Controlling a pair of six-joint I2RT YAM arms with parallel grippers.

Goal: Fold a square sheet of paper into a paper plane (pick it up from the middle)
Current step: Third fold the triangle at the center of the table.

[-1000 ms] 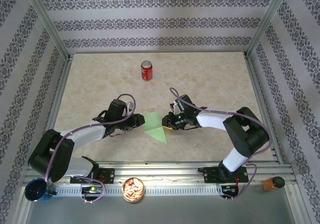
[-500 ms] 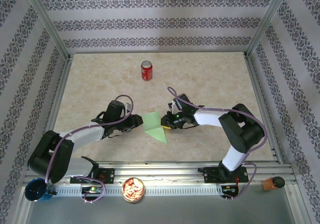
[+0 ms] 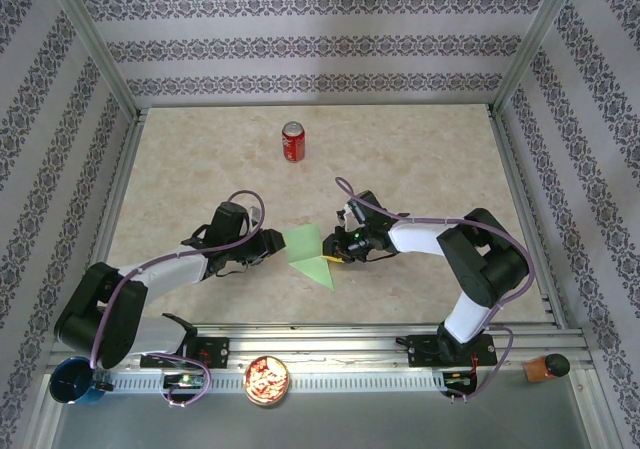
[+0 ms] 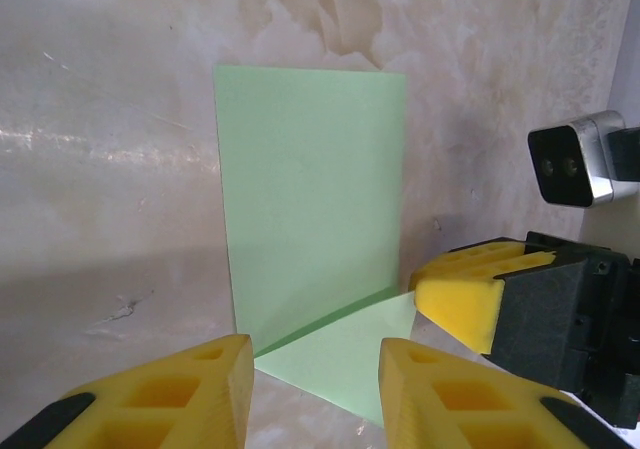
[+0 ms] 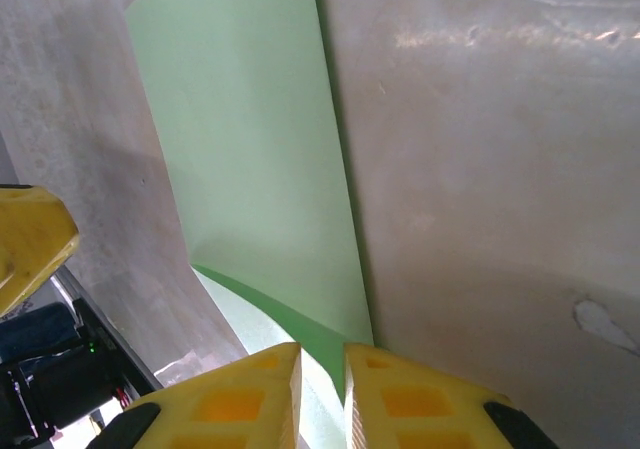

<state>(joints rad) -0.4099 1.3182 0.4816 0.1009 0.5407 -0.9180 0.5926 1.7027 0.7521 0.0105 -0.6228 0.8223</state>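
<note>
Square sheet of paper [image 3: 308, 252]: partly folded, lying on table [image 3: 420, 169] between my grippers; right gripper [image 5: 322, 361] closing on its edge at the fold; left gripper [image 4: 315, 354] spread, straddling a corner; step, as I judge: forming a crease; next calls for a steady pinch while the left presses flat.

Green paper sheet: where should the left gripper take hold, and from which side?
Likely the left edge of the sheet, near the crease, approached low from the left: the left gripper faces that edge with jaws open, while the right gripper is closing on the opposite side.
</note>
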